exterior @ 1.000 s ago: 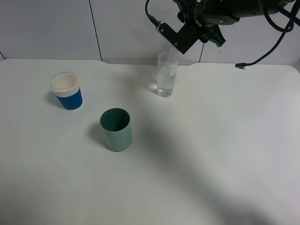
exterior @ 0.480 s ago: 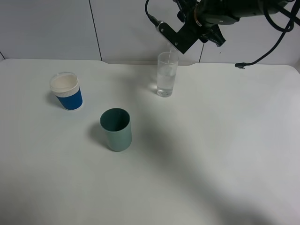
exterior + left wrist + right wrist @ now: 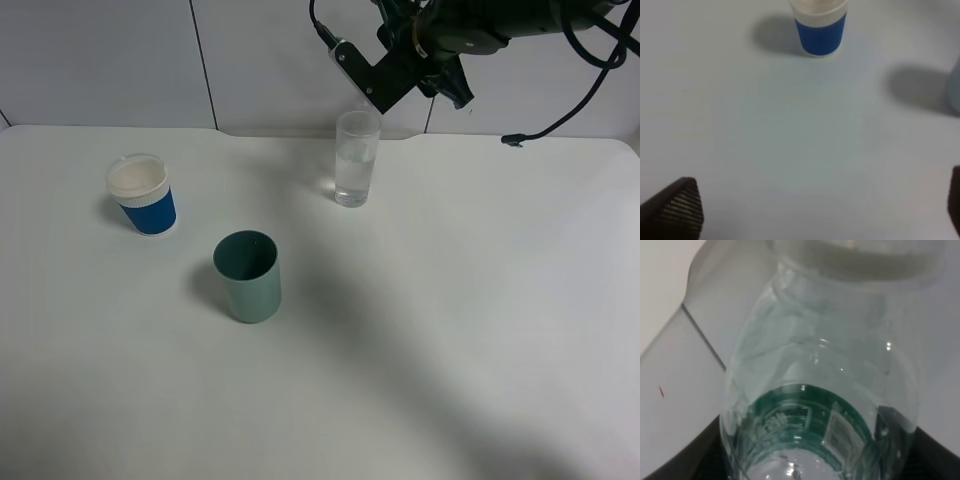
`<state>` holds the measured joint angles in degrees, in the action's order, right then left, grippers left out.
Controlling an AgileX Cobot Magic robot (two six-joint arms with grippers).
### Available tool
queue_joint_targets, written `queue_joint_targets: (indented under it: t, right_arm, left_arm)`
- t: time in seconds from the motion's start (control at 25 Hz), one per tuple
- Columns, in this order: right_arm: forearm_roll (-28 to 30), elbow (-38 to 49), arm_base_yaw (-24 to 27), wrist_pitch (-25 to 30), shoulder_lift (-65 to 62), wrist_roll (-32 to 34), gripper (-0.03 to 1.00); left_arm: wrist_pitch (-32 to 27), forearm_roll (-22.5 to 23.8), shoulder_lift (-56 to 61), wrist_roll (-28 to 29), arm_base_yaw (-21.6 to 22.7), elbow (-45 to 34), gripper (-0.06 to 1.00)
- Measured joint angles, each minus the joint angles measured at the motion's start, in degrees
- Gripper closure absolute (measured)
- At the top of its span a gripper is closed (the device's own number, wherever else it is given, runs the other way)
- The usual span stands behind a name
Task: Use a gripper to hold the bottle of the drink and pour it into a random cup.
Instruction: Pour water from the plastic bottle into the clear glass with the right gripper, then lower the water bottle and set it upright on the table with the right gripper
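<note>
White table; bottle within right gripper

Overhead and left wrist views share blue cup.

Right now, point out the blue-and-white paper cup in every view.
Exterior high: the paper cup stands on the table's left side, behind the teal cup.
Left wrist: paper cup far ahead of the camera, rim cut off.
Right wrist: not in it; the bottle fills the picture.
Shared landmark: the white table, in exterior high and left wrist.
</note>
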<state>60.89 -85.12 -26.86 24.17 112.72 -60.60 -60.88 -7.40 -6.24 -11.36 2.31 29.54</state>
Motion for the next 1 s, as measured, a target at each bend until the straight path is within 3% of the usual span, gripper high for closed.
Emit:
queue_joint_targets:
  t: [0.28, 0.48, 0.76, 1.0]
  right_arm:
    - [-5.85, 0.0, -0.11, -0.5, 0.0, 7.38, 0.41]
    - [-11.41, 0.0, 0.78, -0.43, 0.0, 22.31, 0.41]
    - [-14.32, 0.0, 3.06, -0.14, -1.7, 43.46, 0.41]
    - [-19.23, 0.0, 3.59, -0.07, -3.58, 50.33, 0.41]
  left_arm:
    - [0.0, 0.0, 0.0, 0.0, 0.0, 0.0, -0.05]
    - [0.0, 0.0, 0.0, 0.0, 0.0, 0.0, -0.05]
    - [0.0, 0.0, 0.0, 0.0, 0.0, 0.0, -0.05]
    - [0.0, -0.05, 0.0, 0.0, 0.0, 0.0, -0.05]
